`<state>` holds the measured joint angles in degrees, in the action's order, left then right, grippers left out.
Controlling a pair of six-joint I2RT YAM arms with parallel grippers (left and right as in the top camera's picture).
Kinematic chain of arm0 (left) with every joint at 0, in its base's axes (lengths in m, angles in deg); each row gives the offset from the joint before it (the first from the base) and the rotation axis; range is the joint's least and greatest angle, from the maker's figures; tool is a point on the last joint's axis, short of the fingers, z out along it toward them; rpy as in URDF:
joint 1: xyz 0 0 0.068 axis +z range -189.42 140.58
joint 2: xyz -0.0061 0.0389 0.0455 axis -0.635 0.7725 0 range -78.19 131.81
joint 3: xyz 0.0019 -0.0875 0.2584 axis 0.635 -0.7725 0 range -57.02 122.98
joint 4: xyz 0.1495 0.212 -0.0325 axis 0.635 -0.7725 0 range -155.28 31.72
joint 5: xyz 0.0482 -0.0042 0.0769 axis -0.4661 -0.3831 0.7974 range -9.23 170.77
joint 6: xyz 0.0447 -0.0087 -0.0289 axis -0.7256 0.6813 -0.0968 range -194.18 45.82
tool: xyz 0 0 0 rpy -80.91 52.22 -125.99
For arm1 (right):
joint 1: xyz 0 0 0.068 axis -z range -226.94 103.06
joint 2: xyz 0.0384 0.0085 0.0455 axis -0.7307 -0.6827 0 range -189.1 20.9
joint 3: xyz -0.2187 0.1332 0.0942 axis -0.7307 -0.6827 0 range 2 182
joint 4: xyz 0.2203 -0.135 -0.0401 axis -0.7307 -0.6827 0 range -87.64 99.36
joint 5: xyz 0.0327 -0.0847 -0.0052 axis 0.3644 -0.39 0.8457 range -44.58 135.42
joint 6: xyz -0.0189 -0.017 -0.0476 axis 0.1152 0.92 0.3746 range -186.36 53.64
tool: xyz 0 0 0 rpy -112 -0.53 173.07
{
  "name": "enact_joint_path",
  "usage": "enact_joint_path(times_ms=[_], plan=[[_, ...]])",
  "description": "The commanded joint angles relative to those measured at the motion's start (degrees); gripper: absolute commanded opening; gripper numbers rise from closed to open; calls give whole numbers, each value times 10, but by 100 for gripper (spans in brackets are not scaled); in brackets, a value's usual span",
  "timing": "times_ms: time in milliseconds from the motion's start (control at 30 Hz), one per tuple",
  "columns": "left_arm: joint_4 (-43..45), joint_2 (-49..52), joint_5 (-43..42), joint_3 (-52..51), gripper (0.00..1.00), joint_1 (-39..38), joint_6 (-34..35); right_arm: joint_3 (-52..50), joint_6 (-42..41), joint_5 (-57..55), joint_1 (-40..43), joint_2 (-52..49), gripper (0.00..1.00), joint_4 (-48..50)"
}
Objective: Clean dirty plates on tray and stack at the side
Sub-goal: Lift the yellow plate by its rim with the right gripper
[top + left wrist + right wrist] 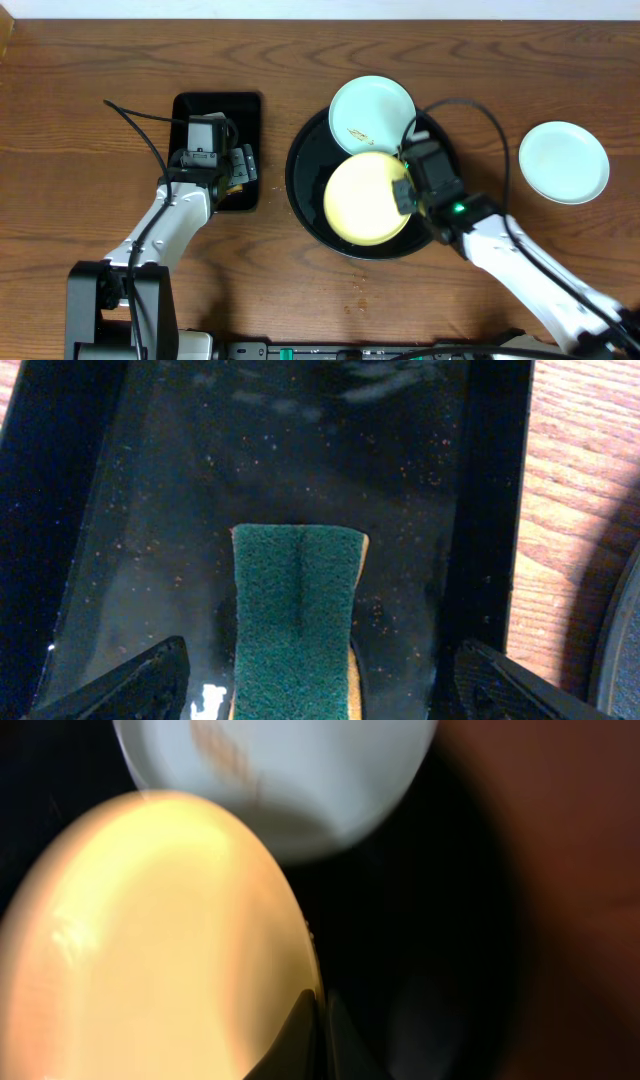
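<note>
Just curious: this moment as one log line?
left claw: open over sponge | right claw: shut on yellow plate in round tray

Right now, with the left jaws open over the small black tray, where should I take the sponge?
Probably by its two long side edges, coming straight down. The sponge lies flat, green face up, in the rectangular tray. The left gripper straddles it, one finger on each side, so the jaws need only descend and close.
</note>
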<state>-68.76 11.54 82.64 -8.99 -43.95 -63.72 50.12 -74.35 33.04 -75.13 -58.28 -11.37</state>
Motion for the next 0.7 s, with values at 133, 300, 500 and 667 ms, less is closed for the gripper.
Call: enact_joint_path(times_ms=[133,300,500,667], plan=[[-2,4,7,-3,86,3,-2,84,167,-146,3,51,1,-74],[-2,4,7,-3,86,3,-2,110,263,-183,-10,51,1,-88],[-2,4,7,-3,86,3,-2,119,295,-292,-81,51,1,-86],[-2,4,7,-3,86,3,-2,119,160,-122,-63,50,53,-152]])
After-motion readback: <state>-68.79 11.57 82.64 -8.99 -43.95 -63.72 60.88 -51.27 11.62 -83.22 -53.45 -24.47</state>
